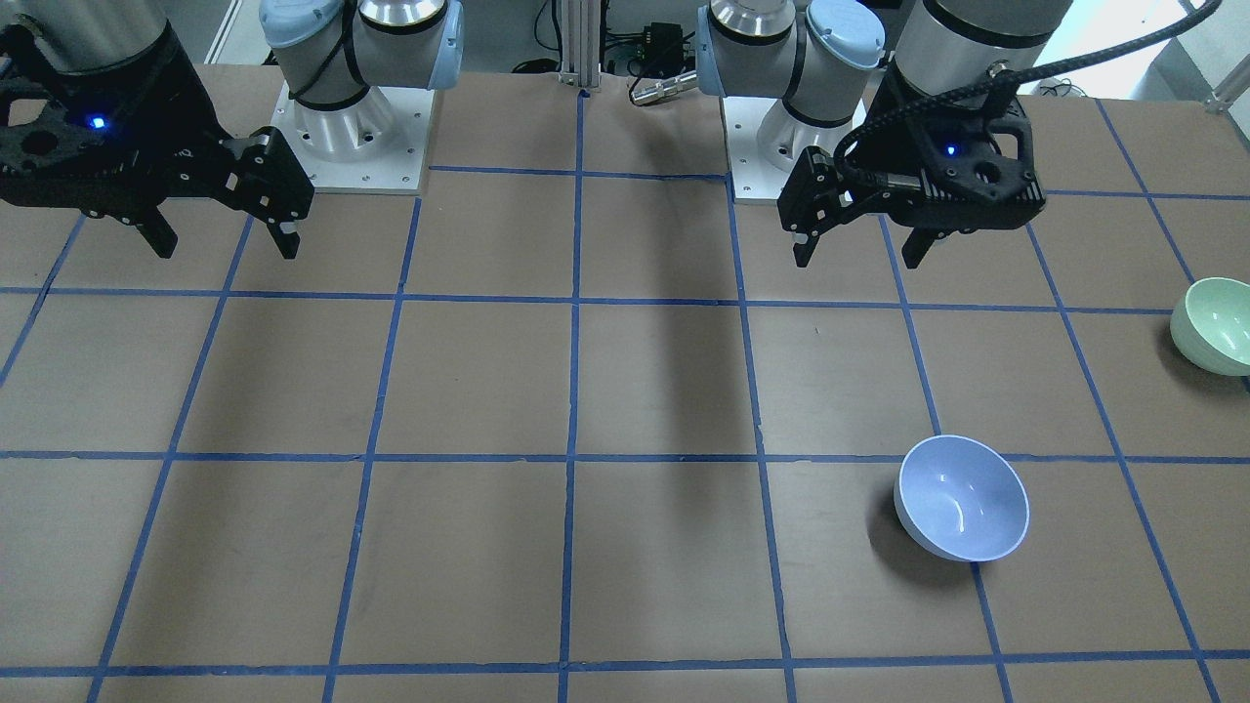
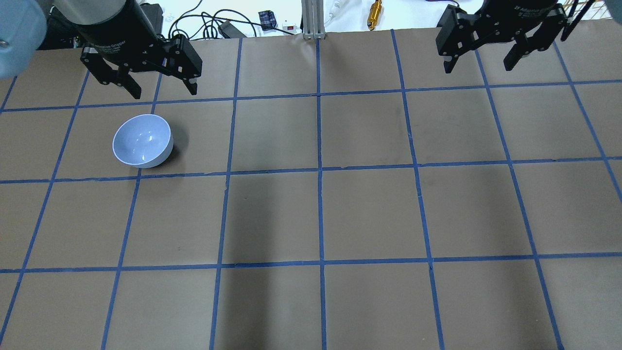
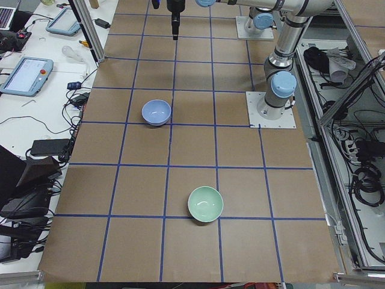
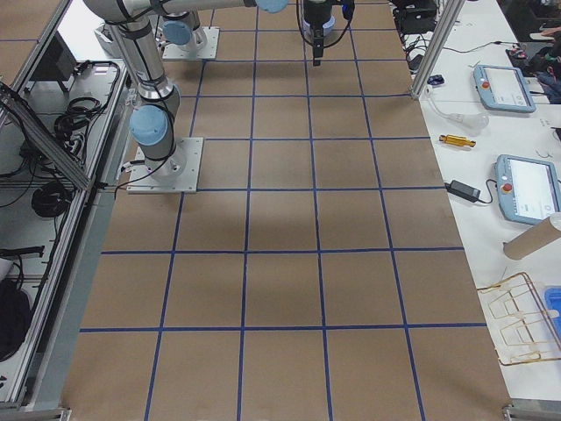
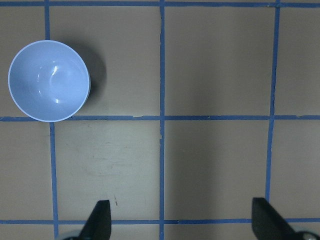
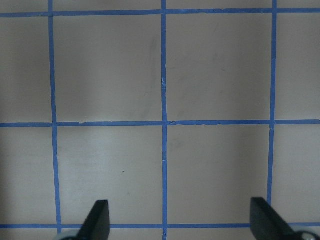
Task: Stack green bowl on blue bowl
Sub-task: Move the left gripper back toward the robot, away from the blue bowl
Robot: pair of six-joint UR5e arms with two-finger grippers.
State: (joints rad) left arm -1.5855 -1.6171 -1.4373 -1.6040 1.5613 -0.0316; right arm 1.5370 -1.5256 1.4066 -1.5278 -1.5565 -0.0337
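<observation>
Brown paper ruled into squares with blue tape covers the table (image 2: 369, 209), and both arms hang above it with nothing in their grasp. The left claw (image 2: 163, 91) has its fingers spread wide and empty; the right claw (image 2: 478, 67) is likewise spread and empty.

The blue bowl (image 2: 143, 141) stands upright on the paper, below the left claw and a little to one side of it. The green bowl (image 1: 1216, 325) sits upright well apart from that claw, further out on its outer side toward the table's left end and outside the overhead view.

The step in hand looks to be the reach for the green bowl, and the left claw is the nearer one. It would do best to come down over the rim with one finger inside and one outside, then pinch the wall firmly, since the glossy surface may slip. After that, a straight lift, a carry until centred above the blue bowl, and a gentle lowering should nest it.

Counted: two bowls, one green and one blue; two claws.
</observation>
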